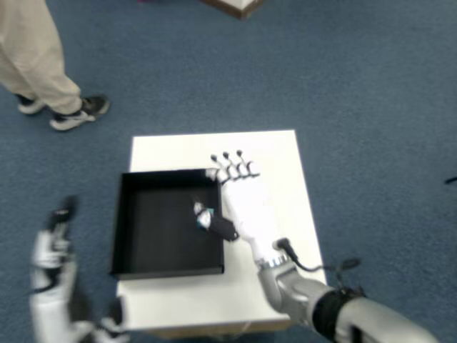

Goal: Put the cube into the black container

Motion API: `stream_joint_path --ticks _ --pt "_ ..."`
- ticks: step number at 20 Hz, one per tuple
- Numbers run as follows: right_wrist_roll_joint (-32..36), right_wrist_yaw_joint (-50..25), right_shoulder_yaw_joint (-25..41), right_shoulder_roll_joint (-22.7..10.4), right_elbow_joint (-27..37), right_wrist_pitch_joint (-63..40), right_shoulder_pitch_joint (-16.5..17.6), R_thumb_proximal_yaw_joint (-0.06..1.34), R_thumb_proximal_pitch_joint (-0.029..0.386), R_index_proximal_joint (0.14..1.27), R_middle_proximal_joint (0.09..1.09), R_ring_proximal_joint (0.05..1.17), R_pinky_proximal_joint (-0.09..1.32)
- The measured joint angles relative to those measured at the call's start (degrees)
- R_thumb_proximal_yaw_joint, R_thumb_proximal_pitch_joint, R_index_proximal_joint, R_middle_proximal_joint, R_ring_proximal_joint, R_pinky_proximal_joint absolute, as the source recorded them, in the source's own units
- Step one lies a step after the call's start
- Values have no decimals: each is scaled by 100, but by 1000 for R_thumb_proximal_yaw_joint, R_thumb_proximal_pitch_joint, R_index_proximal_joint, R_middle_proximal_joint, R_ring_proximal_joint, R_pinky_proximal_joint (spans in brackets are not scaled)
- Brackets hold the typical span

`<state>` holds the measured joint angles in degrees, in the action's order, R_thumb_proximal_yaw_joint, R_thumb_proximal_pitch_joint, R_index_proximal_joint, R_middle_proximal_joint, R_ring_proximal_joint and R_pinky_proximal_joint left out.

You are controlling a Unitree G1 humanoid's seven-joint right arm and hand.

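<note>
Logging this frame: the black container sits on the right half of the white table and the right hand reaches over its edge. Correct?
Not quite. The head view shows the black container on the left half of the white table; the right hand does reach over its edge.

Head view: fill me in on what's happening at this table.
A humanoid robot is working over a small white table that carries a black container. Its right hand hangs over the container's right wall, fingers extended. A small patch of blue, probably the cube, shows just under the thumb, inside the container; the picture is too blurred to tell whether the hand is gripping it or has let go. The left hand is raised beside the table, holding nothing. A person's legs are at the upper left.
</note>
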<state>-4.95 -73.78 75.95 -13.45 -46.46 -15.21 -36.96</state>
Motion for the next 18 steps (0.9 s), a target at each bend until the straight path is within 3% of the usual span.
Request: stream_joint_path --ticks 2,3,4,5,6,8,11,14,18 --pt "563 -319 -470 -530 1024 -1532 283 593 159 534 313 311 275" --pt "882 -308 -566 -822 1239 -2201 533 563 195 515 318 314 276" --pt "1130 -261 -598 -1182 1339 -2790 778 485 232 489 321 315 271" --pt "1291 -177 -601 -1554 1356 -3333 942 298 266 416 324 317 265" --pt "1381 -73 -607 -1883 1357 -3849 1045 112 280 346 315 317 263" --pt "1420 69 -607 -2336 1329 -4780 1243 10 282 316 268 310 253" --pt "1384 158 -614 -2471 1137 -5643 1493 0 280 313 257 295 216" --pt "1347 134 -733 -2845 1035 -6199 1733 -1 267 312 249 279 183" --pt "1786 127 -607 -2800 24 -6277 1772 -4 236 311 219 217 63"
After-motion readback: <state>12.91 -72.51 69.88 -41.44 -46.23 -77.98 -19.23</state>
